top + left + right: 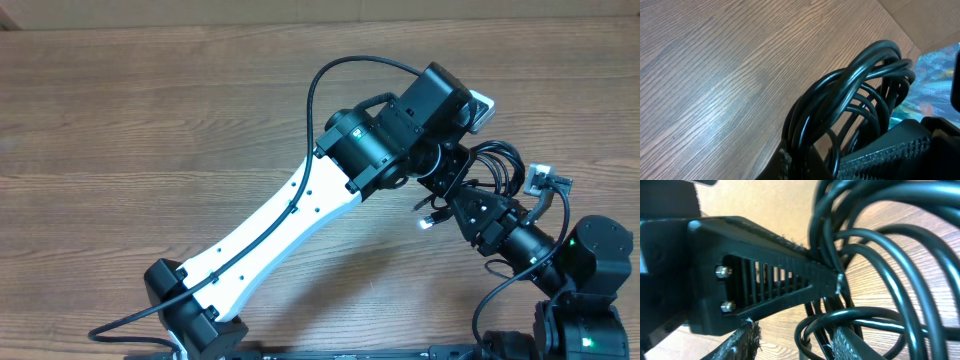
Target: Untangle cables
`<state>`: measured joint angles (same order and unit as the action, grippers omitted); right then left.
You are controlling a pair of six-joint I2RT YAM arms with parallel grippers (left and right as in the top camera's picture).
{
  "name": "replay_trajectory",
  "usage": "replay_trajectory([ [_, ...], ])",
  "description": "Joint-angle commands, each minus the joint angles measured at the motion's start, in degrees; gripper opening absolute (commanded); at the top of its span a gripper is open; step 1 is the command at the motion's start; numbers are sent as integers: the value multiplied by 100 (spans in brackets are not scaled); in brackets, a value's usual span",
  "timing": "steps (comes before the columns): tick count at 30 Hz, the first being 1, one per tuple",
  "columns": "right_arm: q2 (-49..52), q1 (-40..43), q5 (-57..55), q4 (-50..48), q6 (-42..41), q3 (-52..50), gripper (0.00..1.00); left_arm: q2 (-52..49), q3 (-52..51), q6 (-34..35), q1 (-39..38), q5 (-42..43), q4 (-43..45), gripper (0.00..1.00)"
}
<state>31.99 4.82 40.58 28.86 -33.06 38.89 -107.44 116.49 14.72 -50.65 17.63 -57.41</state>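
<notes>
Left hand (pixel 830 161) clamped on coiled cables (pixel 855 85); right hand (pixel 797 345) part-open round one loop, seemingly not pinching.
Light, limp, slick; best taken by a single outer strand.

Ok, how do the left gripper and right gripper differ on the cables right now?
Grip: the left gripper is shut on the cables; the right gripper is open, with strands lying inside it and a gap beside them. Approach: in the overhead view the left gripper reaches the bundle from the upper left, the right gripper from the lower right. Both are at the same coiled bundle.
</notes>
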Motion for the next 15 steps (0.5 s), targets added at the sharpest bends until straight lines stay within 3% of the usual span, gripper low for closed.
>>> replay_trajectory([
  [1, -28, -20, -262, 44, -15, 81, 44, -2, 46, -63, -81, 299, 70, 4],
  [4, -28, -20, -422, 118, -20, 81, 39, -2, 46, -63, -81, 299, 70, 4],
  [10, -28, -20, -1040, 437, -286, 81, 38, -2, 46, -105, -81, 304, 70, 4],
  [15, -28, -20, -1154, 494, -295, 81, 24, -2, 46, -105, -81, 302, 72, 4],
])
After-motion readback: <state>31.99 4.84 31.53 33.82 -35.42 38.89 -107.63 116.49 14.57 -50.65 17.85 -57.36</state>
